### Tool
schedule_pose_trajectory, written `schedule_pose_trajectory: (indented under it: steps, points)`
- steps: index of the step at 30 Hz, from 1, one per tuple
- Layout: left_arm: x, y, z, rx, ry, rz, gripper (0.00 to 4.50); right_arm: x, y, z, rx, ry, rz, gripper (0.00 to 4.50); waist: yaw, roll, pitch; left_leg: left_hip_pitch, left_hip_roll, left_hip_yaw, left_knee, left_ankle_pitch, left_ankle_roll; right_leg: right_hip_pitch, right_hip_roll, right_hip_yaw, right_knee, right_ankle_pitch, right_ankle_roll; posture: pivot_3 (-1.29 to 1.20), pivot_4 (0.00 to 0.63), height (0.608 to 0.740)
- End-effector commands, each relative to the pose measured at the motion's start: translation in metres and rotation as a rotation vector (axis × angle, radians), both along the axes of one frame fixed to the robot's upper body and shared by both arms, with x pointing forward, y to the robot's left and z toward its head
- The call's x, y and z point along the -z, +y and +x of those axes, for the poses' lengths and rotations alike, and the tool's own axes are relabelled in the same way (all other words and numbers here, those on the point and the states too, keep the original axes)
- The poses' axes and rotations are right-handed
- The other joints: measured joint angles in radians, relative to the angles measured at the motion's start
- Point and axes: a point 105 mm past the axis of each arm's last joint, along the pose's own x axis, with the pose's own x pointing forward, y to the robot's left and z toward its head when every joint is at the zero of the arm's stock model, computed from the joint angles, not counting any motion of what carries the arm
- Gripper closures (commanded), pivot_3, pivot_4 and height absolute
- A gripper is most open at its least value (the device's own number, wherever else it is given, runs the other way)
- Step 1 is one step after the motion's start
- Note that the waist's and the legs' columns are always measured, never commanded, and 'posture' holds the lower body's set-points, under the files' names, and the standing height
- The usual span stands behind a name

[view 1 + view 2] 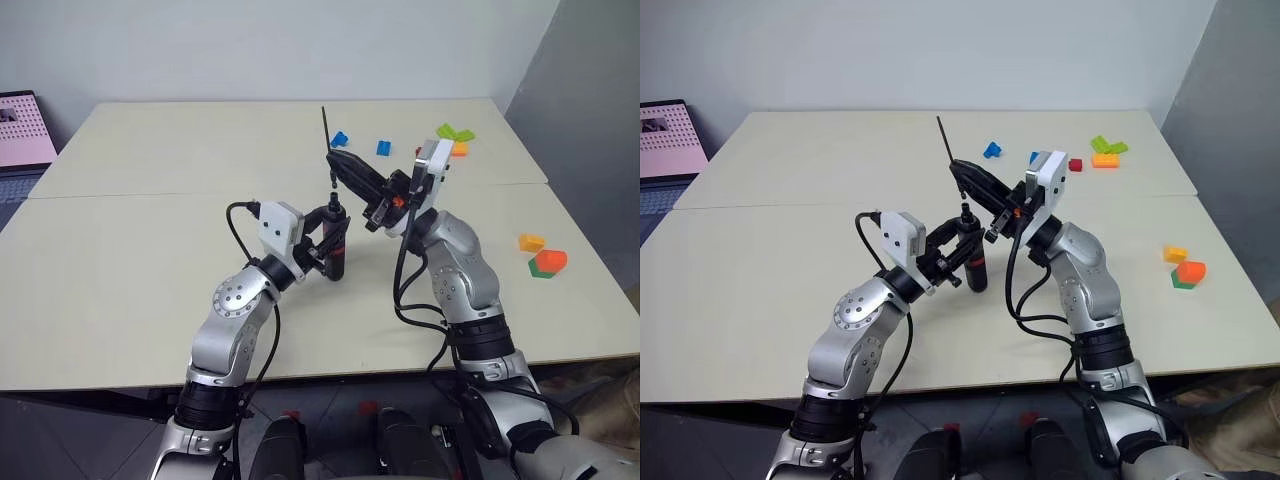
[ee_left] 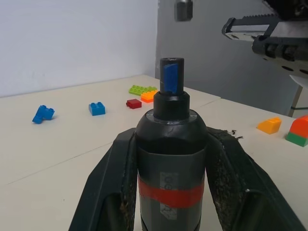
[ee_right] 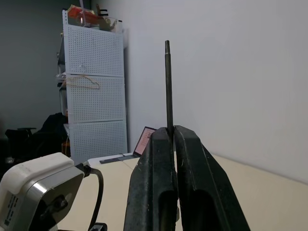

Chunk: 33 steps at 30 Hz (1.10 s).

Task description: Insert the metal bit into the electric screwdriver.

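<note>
My left gripper (image 1: 336, 246) is shut on the electric screwdriver (image 1: 338, 250), a black cylinder with a red band (image 2: 171, 195), held upright above the table with its socket end (image 2: 172, 77) up. The right gripper (image 1: 334, 160) is shut on the metal bit (image 1: 326, 130), a thin grey rod that stands nearly upright through its fingers (image 3: 159, 159). The bit's lower end (image 2: 183, 9) hangs a short way above the screwdriver's socket, a little to one side, with a gap between them. The right wrist view has the metal bit (image 3: 168, 82) rising from the shut jaws.
Loose toy bricks lie at the table's far right: blue ones (image 1: 339, 138), a green (image 1: 455, 131) and an orange one (image 1: 459, 150). An orange brick (image 1: 531, 242) and a red-on-green one (image 1: 547, 262) sit near the right edge. A laptop (image 1: 20, 130) stands at far left.
</note>
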Motion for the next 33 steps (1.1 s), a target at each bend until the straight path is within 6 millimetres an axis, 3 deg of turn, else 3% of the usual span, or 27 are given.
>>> schedule_pose_trajectory:
  steps: [1, 24, 33]
  points:
    - [-0.012, 0.002, -0.001, -0.002, -0.045, 0.0, 2.86, -0.005, 0.0, -0.004, 0.001, -0.039, 0.009, 4.5, 0.0, 0.0, 0.0, 0.0, 0.0, 0.0, 0.0, 0.0, 0.0, 0.0, 0.0, 0.0, 0.0, 0.0, 0.0, 0.0, 0.15, 0.74]
    - [-0.006, -0.001, -0.005, 0.01, -0.032, 0.008, 2.86, 0.01, -0.001, 0.002, 0.032, 0.014, 0.011, 4.5, 0.0, 0.0, 0.0, 0.0, 0.0, 0.0, 0.0, 0.0, 0.0, 0.0, 0.0, 0.0, 0.0, -0.001, -0.001, 0.0, 0.15, 0.74]
    - [-0.004, -0.002, -0.007, 0.009, -0.028, 0.009, 2.86, -0.017, 0.0, -0.007, -0.001, 0.009, 0.107, 4.5, 0.0, 0.0, 0.0, 0.0, 0.0, 0.0, 0.0, 0.0, 0.0, 0.0, 0.0, 0.0, 0.0, -0.001, -0.001, 0.0, 0.15, 0.74]
